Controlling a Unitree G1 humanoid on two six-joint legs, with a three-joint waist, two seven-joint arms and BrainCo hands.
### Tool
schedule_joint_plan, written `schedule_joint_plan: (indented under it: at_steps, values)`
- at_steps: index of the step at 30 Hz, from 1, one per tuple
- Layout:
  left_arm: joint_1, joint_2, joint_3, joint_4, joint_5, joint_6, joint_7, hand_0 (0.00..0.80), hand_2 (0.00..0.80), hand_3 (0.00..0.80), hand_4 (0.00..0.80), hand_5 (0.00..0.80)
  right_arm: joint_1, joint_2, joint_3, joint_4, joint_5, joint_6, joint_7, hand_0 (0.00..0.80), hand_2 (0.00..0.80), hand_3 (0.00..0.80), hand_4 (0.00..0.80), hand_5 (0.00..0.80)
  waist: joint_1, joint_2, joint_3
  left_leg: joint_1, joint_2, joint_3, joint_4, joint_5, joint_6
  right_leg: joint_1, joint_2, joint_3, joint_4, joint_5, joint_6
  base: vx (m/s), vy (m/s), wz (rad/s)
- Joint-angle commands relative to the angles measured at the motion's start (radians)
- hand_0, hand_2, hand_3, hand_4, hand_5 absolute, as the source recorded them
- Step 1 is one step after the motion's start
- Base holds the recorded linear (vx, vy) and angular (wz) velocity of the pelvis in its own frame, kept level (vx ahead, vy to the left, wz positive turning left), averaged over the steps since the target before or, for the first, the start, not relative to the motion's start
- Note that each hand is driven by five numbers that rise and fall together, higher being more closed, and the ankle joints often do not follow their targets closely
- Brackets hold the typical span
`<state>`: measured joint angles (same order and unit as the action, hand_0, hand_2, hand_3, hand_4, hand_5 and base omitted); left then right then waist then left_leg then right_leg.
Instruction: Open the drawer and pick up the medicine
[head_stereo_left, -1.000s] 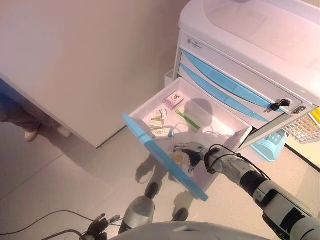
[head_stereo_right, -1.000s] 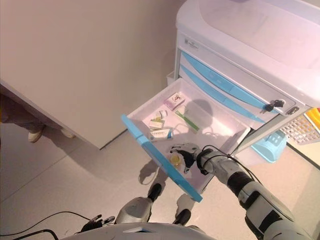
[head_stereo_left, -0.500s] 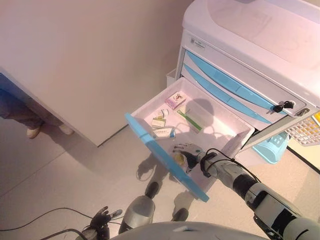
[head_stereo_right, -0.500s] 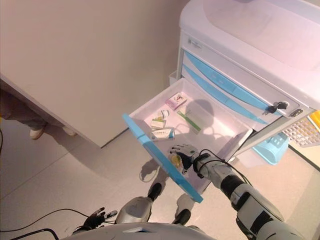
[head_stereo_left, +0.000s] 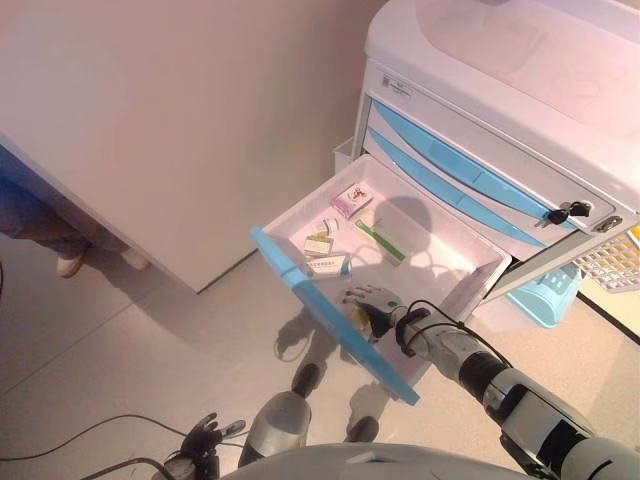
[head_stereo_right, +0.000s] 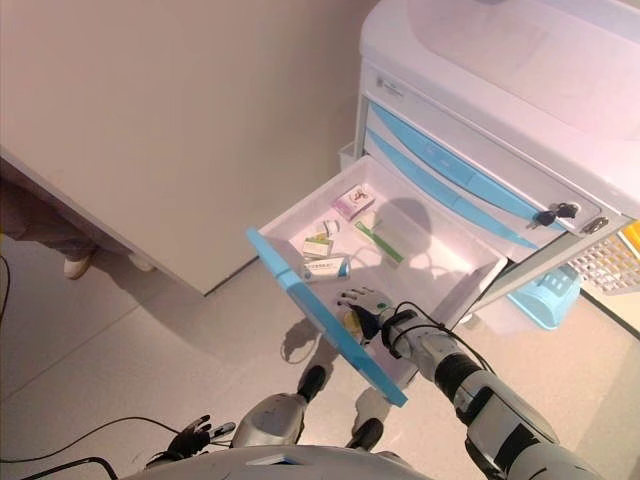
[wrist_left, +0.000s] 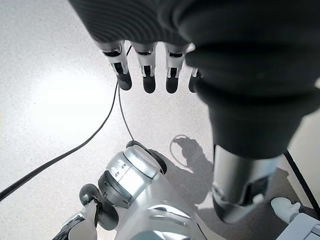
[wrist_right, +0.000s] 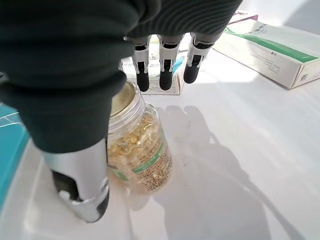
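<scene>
The white drawer with a blue front (head_stereo_left: 300, 290) stands pulled out of the cabinet. A clear medicine bottle of yellow capsules (wrist_right: 140, 155) lies inside near the front wall; it also shows in the left eye view (head_stereo_left: 357, 318). My right hand (head_stereo_left: 374, 302) hovers right over it and is open. Its fingers (wrist_right: 165, 70) reach straight past the bottle's lid, and its thumb (wrist_right: 82, 190) sits beside the bottle. My left hand (head_stereo_left: 205, 440) hangs low by the floor, open and empty.
Other packs lie in the drawer: a pink box (head_stereo_left: 350, 199), a long green box (head_stereo_left: 378, 240), a white and blue box (head_stereo_left: 328, 265). The cabinet (head_stereo_left: 470, 180) has shut blue drawers and keys (head_stereo_left: 563, 211). A blue basket (head_stereo_left: 545, 295) stands beside it. A person's shoe (head_stereo_left: 68, 263) shows at left.
My right hand has edged a little toward the drawer's front and now covers more of the bottle. The view has shifted slightly. The left hand has stayed put.
</scene>
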<state>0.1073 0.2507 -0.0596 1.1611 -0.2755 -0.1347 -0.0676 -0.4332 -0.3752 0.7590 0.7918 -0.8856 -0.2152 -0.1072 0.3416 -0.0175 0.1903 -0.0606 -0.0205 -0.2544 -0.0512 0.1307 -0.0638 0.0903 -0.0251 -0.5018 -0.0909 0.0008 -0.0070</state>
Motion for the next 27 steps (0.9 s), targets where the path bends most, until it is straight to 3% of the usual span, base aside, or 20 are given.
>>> schedule_joint_plan:
  at_steps: [1, 24, 25, 26, 27]
  values:
    - [-0.013, 0.010, -0.058, 0.039, 0.017, -0.021, 0.000, 0.000, 0.000, 0.000, 0.000, 0.000, -0.016, 0.029, 0.013, -0.012, -0.021, 0.008, -0.067, 0.000, 0.000, 0.000, 0.000, 0.000, 0.021, -0.017, -0.011, -0.021, -0.051, 0.023, -0.019, -0.046, 0.013, 0.005, -0.021, 0.019, 0.062, -0.055, 0.037, 0.000, 0.000, 0.00]
    - [-0.020, 0.010, -0.062, 0.049, 0.024, -0.030, 0.000, 0.000, 0.000, 0.000, 0.000, 0.000, -0.014, 0.056, 0.039, 0.038, -0.080, 0.037, -0.105, 0.000, 0.000, 0.000, 0.000, 0.000, 0.033, -0.024, -0.009, -0.017, -0.049, 0.014, -0.027, -0.067, 0.012, 0.012, -0.018, 0.020, 0.057, -0.073, 0.042, 0.012, -0.009, 0.01]
    - [-0.020, 0.010, -0.062, 0.049, 0.023, -0.029, -0.002, 0.000, 0.000, 0.000, 0.000, 0.000, -0.015, 0.058, 0.040, 0.042, -0.081, 0.036, -0.109, 0.226, 0.226, 0.226, 0.226, 0.226, 0.033, -0.023, -0.008, -0.017, -0.049, 0.014, -0.027, -0.067, 0.012, 0.012, -0.018, 0.020, 0.057, -0.073, 0.042, 0.011, 0.002, 0.11]
    - [-0.021, 0.011, -0.063, 0.049, 0.024, -0.029, -0.002, 0.000, 0.000, 0.000, 0.000, 0.000, -0.016, 0.058, 0.040, 0.043, -0.079, 0.034, -0.108, 0.521, 0.521, 0.521, 0.521, 0.521, 0.034, -0.024, -0.008, -0.017, -0.050, 0.013, -0.028, -0.067, 0.013, 0.012, -0.018, 0.020, 0.057, -0.073, 0.042, 0.008, 0.001, 0.08]
    - [-0.022, 0.012, -0.062, 0.050, 0.025, -0.029, -0.002, 0.000, 0.000, 0.000, 0.000, 0.000, -0.018, 0.059, 0.041, 0.043, -0.079, 0.033, -0.107, 0.740, 0.740, 0.740, 0.740, 0.740, 0.034, -0.024, -0.008, -0.017, -0.050, 0.013, -0.028, -0.068, 0.013, 0.011, -0.018, 0.020, 0.056, -0.073, 0.042, 0.007, -0.001, 0.06]
